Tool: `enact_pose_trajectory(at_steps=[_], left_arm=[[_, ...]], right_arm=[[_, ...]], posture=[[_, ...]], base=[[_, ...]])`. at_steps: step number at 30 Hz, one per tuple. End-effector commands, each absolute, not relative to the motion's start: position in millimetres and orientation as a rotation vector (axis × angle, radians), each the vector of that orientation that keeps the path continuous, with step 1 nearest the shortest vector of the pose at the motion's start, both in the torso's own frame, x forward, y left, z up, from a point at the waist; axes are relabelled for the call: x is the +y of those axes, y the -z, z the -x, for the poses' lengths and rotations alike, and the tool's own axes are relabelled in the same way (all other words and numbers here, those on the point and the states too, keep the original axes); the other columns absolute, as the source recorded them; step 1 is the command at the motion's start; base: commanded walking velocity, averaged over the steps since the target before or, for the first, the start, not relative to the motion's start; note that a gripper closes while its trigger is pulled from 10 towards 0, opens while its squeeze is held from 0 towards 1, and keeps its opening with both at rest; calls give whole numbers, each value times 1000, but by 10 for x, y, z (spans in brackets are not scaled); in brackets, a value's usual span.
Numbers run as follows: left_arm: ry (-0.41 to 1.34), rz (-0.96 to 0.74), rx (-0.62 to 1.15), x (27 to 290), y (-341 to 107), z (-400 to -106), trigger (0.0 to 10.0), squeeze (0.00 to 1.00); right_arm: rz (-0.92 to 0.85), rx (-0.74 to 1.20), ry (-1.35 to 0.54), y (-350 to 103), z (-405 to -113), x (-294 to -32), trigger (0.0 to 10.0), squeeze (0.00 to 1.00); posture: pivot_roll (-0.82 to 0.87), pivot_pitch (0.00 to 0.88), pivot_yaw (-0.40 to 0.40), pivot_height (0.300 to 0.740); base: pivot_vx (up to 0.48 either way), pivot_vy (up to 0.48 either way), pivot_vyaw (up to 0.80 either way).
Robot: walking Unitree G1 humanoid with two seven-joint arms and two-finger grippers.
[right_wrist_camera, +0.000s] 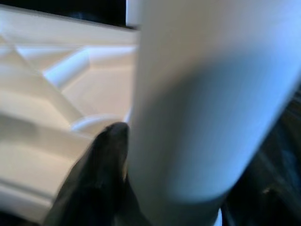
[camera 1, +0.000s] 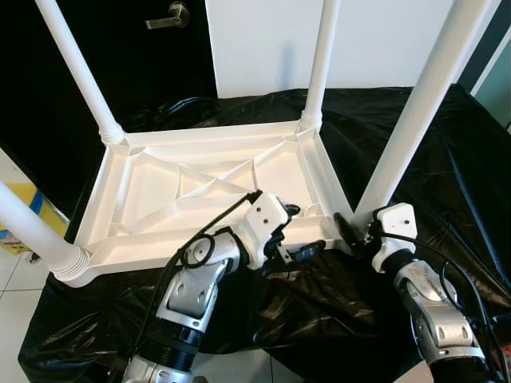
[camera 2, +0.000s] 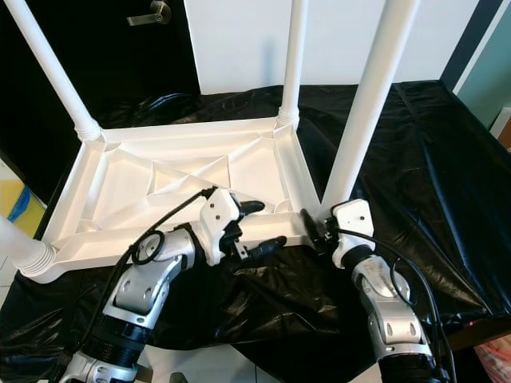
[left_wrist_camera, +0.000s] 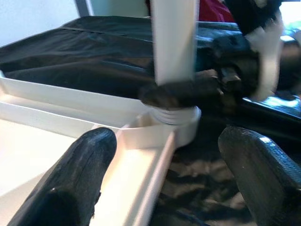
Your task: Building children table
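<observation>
On the black sheet (camera 1: 447,167) the white tabletop (camera 1: 200,191) lies upside down, with 4 legs standing up from its corners. At its near edge the left gripper (camera 1: 294,233) straddles the rim, fingers spread and holding nothing. Further right, the right gripper (camera 1: 351,231) straddles the base of the near right leg (camera 1: 415,112), fingers open around it. Judging by this, the last leg is being seated; next comes twisting it tight while the left steadies the top.
</observation>
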State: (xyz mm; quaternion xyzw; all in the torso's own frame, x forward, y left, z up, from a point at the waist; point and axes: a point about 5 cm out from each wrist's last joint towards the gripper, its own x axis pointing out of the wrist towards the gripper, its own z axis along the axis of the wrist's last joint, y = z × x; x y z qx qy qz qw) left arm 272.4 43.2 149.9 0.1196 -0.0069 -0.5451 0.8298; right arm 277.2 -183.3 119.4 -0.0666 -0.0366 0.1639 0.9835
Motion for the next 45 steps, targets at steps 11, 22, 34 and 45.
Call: enact_pose_trajectory(at_steps=[11,22,34,45], left_arm=[[1069,-235,-28,455,-1485,-2742,10000,0],[1051,-181,-39,415,-1545,-2778,10000,0],[989,-177,-22,470,-1510,-2846,10000,0],[985,-195,-37,445,-1503,-2821,10000,0]], right_arm=[[169,-48,-363,-1127,-2806,-1786,0,0],[127,-49,-113,-1065,-2790,-1871,10000,0],[10,9,212,-952,-2749,-1578,10000,0],[-14,-41,198,-1006,-2680,-1505,10000,12]], posture=[[-115,0,2,740],[-117,0,17,740],[-153,14,46,740],[-160,32,62,740]], base=[[0,0,0],[0,0,0],[0,0,0],[0,0,0]])
